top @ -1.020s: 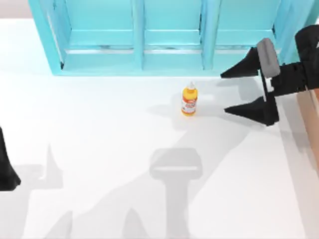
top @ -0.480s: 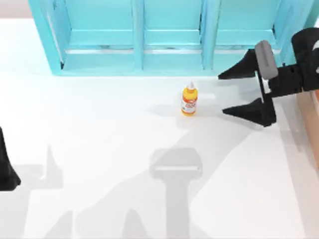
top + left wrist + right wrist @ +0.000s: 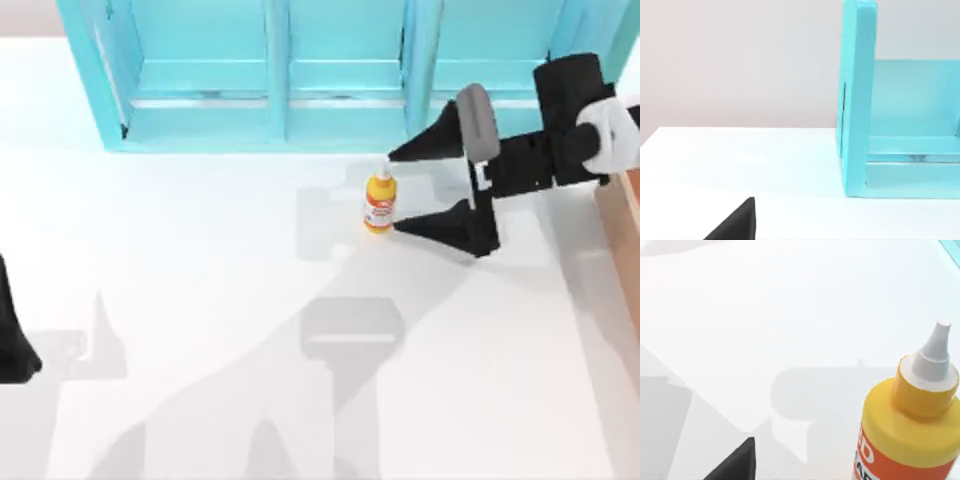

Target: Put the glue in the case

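While the right gripper (image 3: 392,190) sits wide open around the glue (image 3: 379,202) (mid-frame, holding nothing), grabbing comes next. It should squeeze, then lift to the blue case (image 3: 330,70). The left gripper (image 3: 15,345) waits at lower left; I cannot tell its fingers.

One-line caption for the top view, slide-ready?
Right gripper, open, closes in on the upright glue before the turquoise case; left gripper parked at the table's left edge.

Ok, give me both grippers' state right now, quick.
Left gripper: parked at the table's left edge, cannot be told.
Right gripper: jaws open, either side of the glue, holding nothing.
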`<control>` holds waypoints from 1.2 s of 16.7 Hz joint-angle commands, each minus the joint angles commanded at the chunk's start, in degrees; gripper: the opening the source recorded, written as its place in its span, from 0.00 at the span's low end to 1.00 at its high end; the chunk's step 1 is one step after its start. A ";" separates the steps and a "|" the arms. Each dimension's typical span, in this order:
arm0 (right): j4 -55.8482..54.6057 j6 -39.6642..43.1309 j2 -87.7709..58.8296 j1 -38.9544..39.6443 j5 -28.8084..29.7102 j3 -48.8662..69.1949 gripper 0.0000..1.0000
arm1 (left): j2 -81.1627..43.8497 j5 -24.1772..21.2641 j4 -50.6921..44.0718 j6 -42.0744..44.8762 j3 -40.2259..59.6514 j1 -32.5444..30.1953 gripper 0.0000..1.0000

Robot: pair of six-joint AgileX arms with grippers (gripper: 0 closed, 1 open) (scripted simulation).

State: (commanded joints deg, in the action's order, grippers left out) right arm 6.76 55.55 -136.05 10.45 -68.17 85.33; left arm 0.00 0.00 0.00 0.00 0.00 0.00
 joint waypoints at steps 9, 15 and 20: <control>-13.41 -9.81 -4.81 4.74 2.96 0.44 1.00 | 0.00 0.00 0.00 0.00 0.00 0.00 1.00; -14.43 -10.24 -6.14 4.87 3.11 1.23 1.00 | 0.00 0.00 0.00 0.00 0.00 0.00 1.00; -14.43 -10.24 -6.14 4.87 3.11 1.23 0.77 | 0.00 0.00 0.00 0.00 0.00 0.00 1.00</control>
State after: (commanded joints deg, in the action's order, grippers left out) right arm -7.67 45.32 -142.19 15.33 -65.05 86.56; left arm 0.00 0.00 0.00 0.00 0.00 0.00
